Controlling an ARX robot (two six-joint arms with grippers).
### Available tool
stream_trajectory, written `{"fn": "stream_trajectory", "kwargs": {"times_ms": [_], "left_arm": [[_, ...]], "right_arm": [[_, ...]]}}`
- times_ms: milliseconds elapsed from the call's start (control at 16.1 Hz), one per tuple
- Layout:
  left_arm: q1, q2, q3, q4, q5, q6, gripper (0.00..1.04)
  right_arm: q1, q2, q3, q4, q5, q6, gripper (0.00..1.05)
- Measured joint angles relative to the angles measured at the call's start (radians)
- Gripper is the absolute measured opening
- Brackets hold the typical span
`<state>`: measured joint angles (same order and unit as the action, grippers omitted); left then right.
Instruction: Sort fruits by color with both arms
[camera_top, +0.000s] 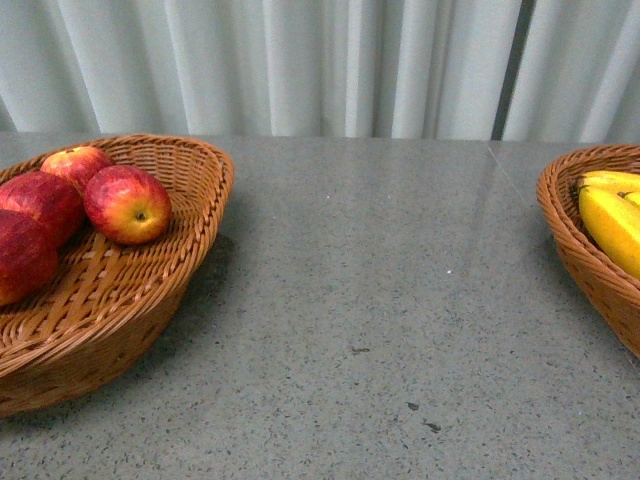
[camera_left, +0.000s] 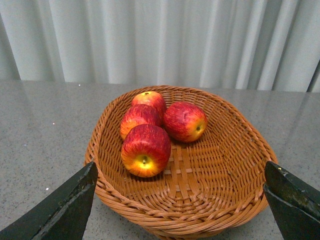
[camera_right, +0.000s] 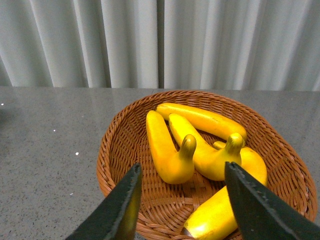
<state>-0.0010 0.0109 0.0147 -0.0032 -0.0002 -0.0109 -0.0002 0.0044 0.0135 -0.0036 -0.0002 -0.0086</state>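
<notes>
Wicker baskets (camera_top: 200, 215) of apples (camera_left: 146, 150) and bananas (camera_right: 167, 150), grey speckled table (camera_top: 380, 300) between, both jaws apart, empty.

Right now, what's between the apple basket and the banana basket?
Nothing. In the front view, the grey table between the apple basket and the banana basket is bare, apart from a few small dark specks.

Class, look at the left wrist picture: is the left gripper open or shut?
Open. The left gripper's two fingers sit far apart, holding nothing, with the apple basket showing between them.
</notes>
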Motion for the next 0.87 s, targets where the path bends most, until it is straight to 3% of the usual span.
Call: {"fn": "stream_trajectory", "kwargs": {"times_ms": [248,870], "left_arm": [[0.000,0.000,0.000,0.000,0.000,0.000,0.98],[0.000,0.000,0.000,0.000,0.000,0.000,0.98]], "right_arm": [[0.000,0.000,0.000,0.000,0.000,0.001,1.00],[0.000,0.000,0.000,0.000,0.000,0.001,0.98]]}}
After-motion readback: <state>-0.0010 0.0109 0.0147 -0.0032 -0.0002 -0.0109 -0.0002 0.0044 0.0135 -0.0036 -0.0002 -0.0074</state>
